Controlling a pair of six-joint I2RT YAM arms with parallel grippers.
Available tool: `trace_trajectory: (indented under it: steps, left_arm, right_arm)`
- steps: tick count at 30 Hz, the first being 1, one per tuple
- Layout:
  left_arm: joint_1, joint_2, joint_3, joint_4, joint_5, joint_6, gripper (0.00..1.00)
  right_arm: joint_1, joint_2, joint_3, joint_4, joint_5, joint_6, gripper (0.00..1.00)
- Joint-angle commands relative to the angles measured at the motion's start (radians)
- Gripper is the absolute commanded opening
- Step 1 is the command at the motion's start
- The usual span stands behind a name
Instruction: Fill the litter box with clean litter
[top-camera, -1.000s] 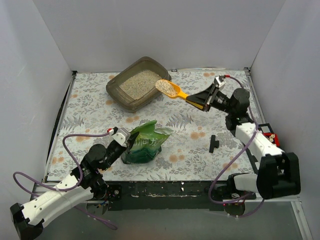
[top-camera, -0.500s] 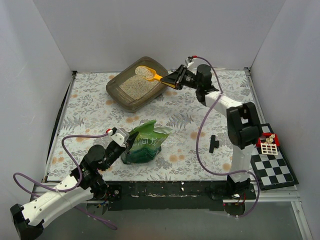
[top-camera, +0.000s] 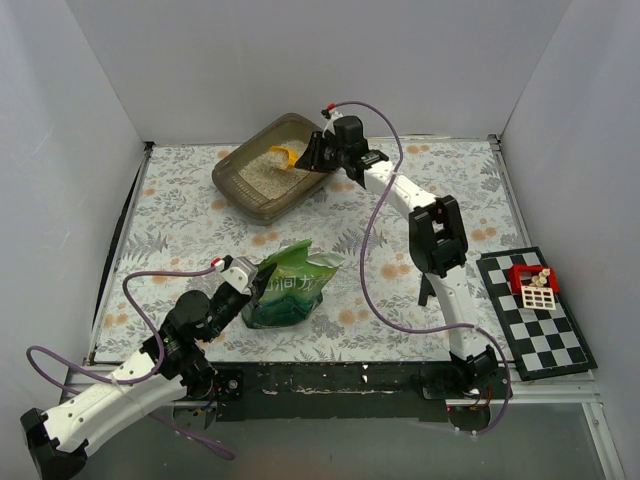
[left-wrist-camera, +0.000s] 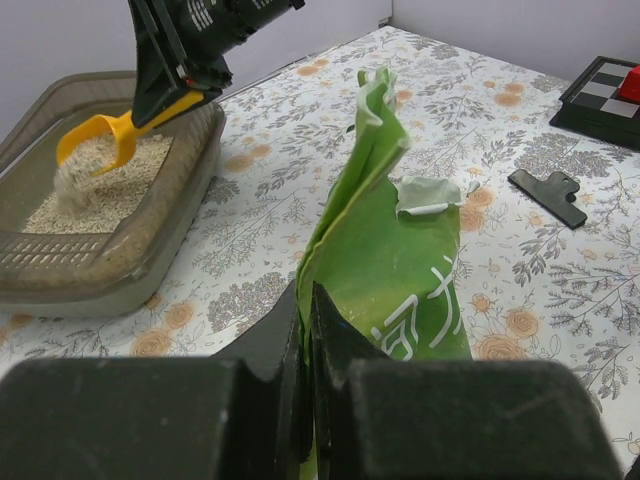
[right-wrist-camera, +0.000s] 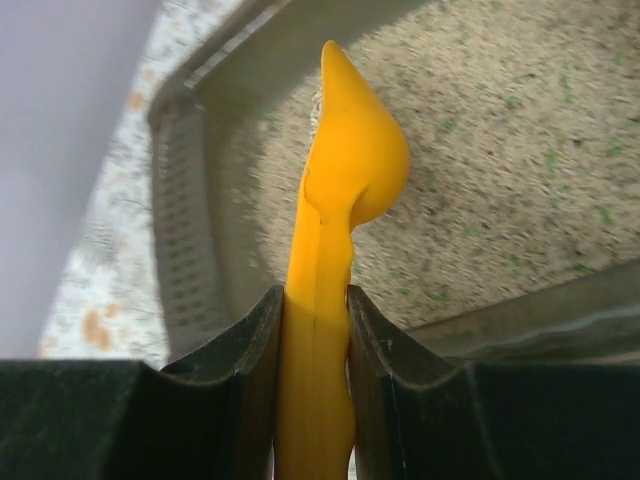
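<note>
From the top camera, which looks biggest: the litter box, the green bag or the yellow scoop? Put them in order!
Largest to smallest in the top view:
1. litter box, clearly the largest
2. green bag, middle
3. yellow scoop, by far the smallest; only its bowl shows

Right claw (top-camera: 306, 160) swung scoop (top-camera: 283, 155) over litter box (top-camera: 228, 172), tipped; clean litter (left-wrist-camera: 72, 190) spilling out.

Bright, even light, soft shadows; right wrist view blurred, near jaws defocused.
</note>
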Motion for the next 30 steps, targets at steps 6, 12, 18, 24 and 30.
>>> trace_trajectory:
  steps: [6,12,18,24,30]
  left_arm:
    - [0.003,-0.002,-0.007,0.028,-0.038,0.013,0.00]
    - [0.003,0.001,-0.009,0.028,-0.038,0.013,0.00]
    - [0.002,0.011,-0.009,0.028,-0.028,0.011,0.00]
    - [0.003,0.011,-0.010,0.028,-0.022,0.008,0.00]
    - [0.003,0.014,-0.010,0.028,-0.022,0.008,0.00]
  right_arm:
    - [0.096,-0.205,-0.209,0.045,0.467,-0.607,0.01]
    - [0.160,-0.161,-0.112,0.025,0.651,-0.891,0.01]
    - [0.168,-0.149,-0.161,0.024,0.689,-0.939,0.01]
    - [0.163,-0.179,-0.289,0.087,0.719,-0.916,0.01]
    - [0.084,-0.185,-0.313,0.035,0.595,-0.655,0.01]
